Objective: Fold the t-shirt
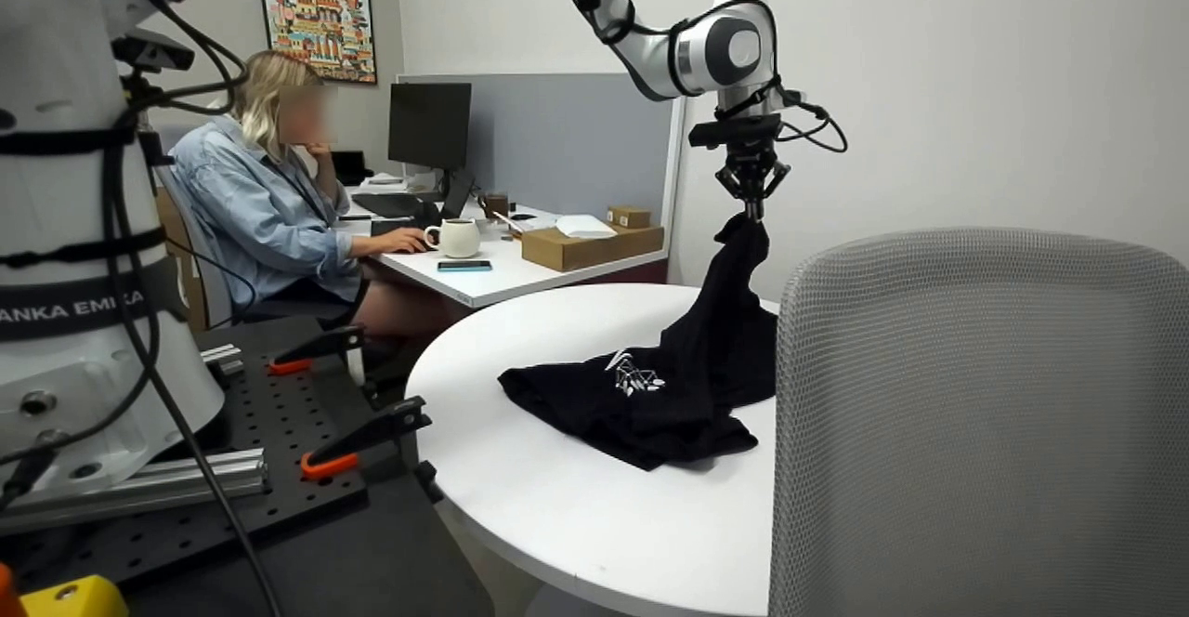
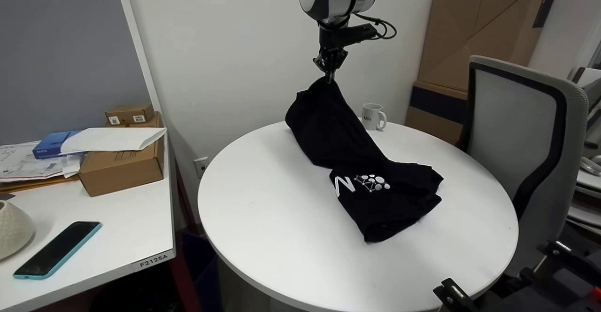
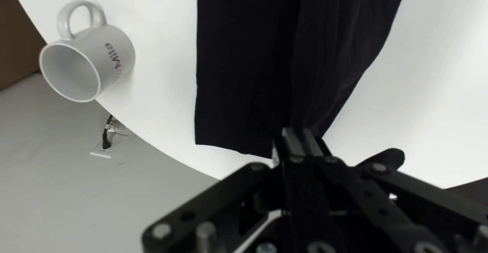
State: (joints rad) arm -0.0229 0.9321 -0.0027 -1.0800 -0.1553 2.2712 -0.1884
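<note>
In an exterior view, the black two-fingered gripper [image 2: 330, 77] hangs at upper centre, its jaws pinched together on the black soft-fabric t-shirt [image 2: 354, 150]; the t-shirt slopes down towards the right of centre, where its other end, bearing a white print [image 2: 375, 180], lies on the round white table [image 2: 263, 218]; a white cylindrical mug [image 3: 102, 53] is at the upper left of the wrist view; a grey mesh-backed chair [image 1: 985, 413] fills the lower right in an exterior view.
</note>
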